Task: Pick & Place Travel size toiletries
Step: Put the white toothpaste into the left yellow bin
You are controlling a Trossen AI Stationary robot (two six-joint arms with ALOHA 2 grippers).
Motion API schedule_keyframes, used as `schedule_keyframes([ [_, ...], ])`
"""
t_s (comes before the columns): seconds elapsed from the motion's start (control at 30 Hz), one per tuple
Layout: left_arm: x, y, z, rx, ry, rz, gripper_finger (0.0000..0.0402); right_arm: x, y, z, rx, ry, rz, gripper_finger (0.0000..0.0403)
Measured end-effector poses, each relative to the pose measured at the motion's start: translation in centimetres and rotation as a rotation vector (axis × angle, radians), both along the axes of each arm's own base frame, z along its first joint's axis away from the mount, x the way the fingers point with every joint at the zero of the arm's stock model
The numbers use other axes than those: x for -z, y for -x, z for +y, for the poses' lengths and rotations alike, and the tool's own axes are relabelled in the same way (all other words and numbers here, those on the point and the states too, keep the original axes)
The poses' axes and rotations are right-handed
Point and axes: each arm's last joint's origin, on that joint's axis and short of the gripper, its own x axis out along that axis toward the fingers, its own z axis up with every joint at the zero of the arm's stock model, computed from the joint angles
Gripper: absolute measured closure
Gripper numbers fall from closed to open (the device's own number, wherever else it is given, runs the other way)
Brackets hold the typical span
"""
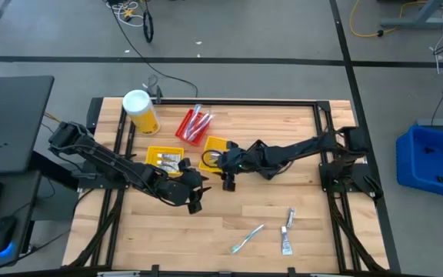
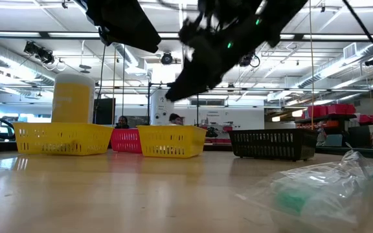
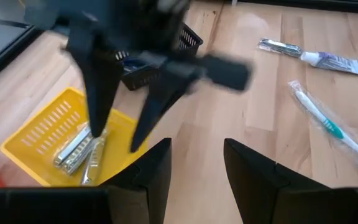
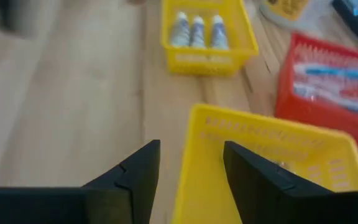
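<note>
My right gripper point(image 1: 228, 181) point(image 4: 191, 168) is open and hangs over a yellow bin point(image 4: 260, 155) point(image 3: 55, 134) that holds packaged razors point(image 3: 79, 149); the left wrist view shows its spread fingers point(image 3: 98, 106) above them. My left gripper point(image 1: 194, 201) point(image 3: 196, 168) is open and hovers empty just to the left of it. A wrapped green toothbrush point(image 1: 246, 238) point(image 3: 328, 124), a toothpaste tube point(image 1: 286, 240) point(image 3: 328, 61) and a razor point(image 1: 290, 218) point(image 3: 278, 45) lie flat on the wood near the table's near edge. Another yellow bin point(image 4: 207, 31) holds three tubes.
A red bin point(image 1: 194, 127) point(image 4: 334, 74) with toothbrushes and a yellow canister with a white lid point(image 1: 141, 111) stand toward the far edge. A black bin point(image 3: 160, 56) point(image 2: 272, 144) sits beside the razor bin. Bare wood stretches between the bins and the loose items.
</note>
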Motion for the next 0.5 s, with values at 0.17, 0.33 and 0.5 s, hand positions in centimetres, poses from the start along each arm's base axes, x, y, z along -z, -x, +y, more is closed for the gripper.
schedule_keyframes([
  [0.17, 0.0, 0.0, 0.1, -0.013, -0.012, -0.004, 0.0248, -2.3, 1.5, 2.1, -0.096, 0.049, 0.016, 0.0228],
  [0.33, 0.0, 0.0, 0.1, -0.027, -0.022, -0.009, 0.0248, -3.0, 3.4, 4.4, -0.200, 0.044, 0.119, 0.0237],
  [0.5, 0.0, 0.0, 0.1, -0.027, -0.031, -0.008, 0.0248, -2.2, 5.2, 7.2, -0.314, 0.037, 0.266, 0.0240],
])
